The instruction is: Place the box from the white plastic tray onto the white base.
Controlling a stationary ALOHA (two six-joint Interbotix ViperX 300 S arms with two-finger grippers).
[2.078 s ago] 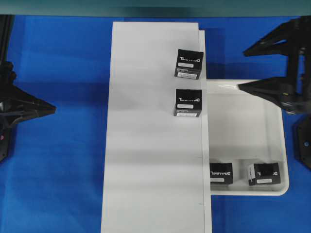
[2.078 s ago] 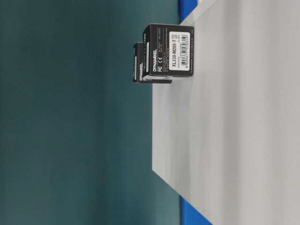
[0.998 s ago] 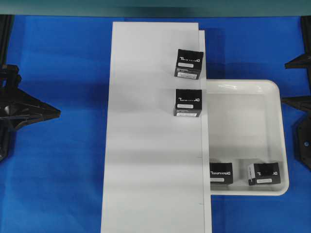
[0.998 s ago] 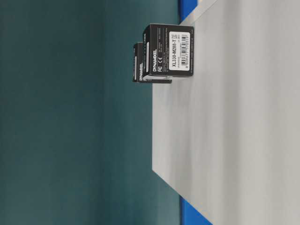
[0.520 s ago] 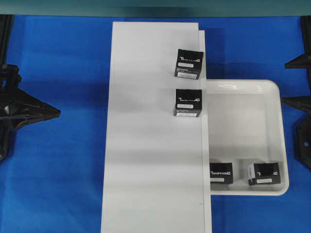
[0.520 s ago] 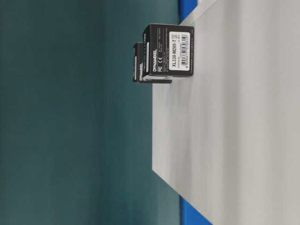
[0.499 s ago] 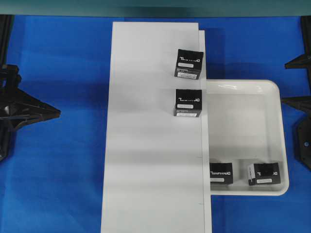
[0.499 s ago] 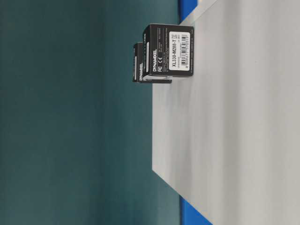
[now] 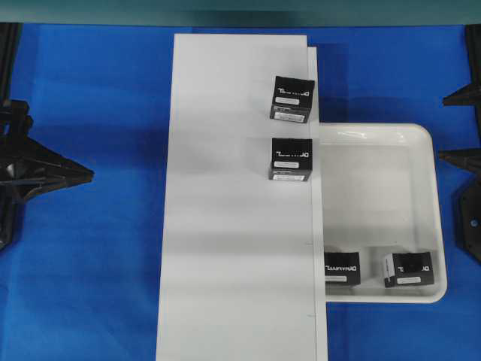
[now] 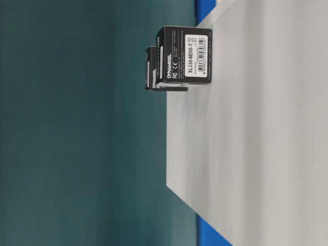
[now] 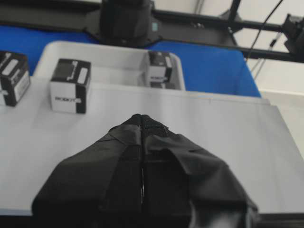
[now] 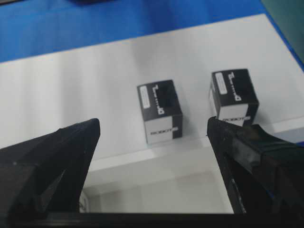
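Blue tabletop: two boxes [image 9: 342,268] wait in the tray [image 9: 421,135]; right gripper [image 12: 152,137] spread empty, left gripper [image 11: 142,118] clenched; a careless reach might topple placed boxes [image 9: 290,159].

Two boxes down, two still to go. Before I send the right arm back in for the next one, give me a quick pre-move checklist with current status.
1. Right gripper open and empty: ok.
2. Left gripper shut, parked off the white base: ok.
3. Two placed boxes upright on the base, apart from each other: ok.
4. Two remaining boxes in the white plastic tray, at its near end: ok.
5. Left tray box sits tight against the base edge, finger room there: cannot tell.
6. Free base space below the placed boxes: ok.
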